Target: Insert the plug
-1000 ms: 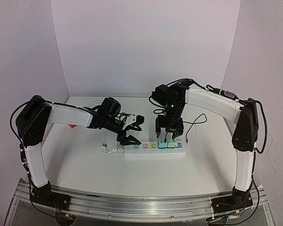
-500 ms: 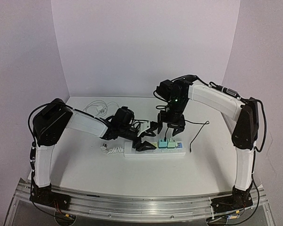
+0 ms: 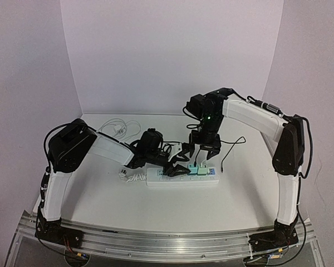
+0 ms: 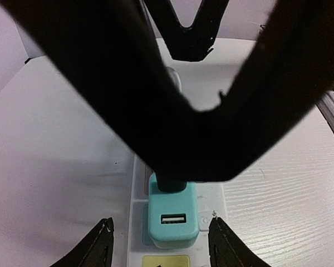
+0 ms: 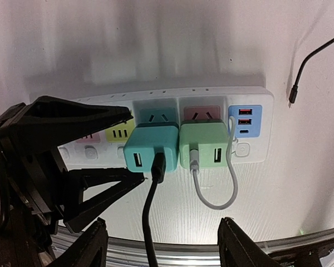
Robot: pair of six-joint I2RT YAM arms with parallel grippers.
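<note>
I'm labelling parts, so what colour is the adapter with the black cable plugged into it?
Teal. The adapter shows best in the right wrist view.

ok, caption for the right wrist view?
Open right claw above white power strip carrying teal adapter and green adapter, both cabled.

High up at the 6 o'clock edge, the top camera looks down toward 12 o'clock over the whole white counter (image 3: 100,206). The left wrist camera sits very low and close, peering along the long white plastic power strip (image 4: 135,222) at a teal square charger block (image 4: 172,219). The right wrist camera looks straight down from slightly farther off; all three share that strip and block.
</note>
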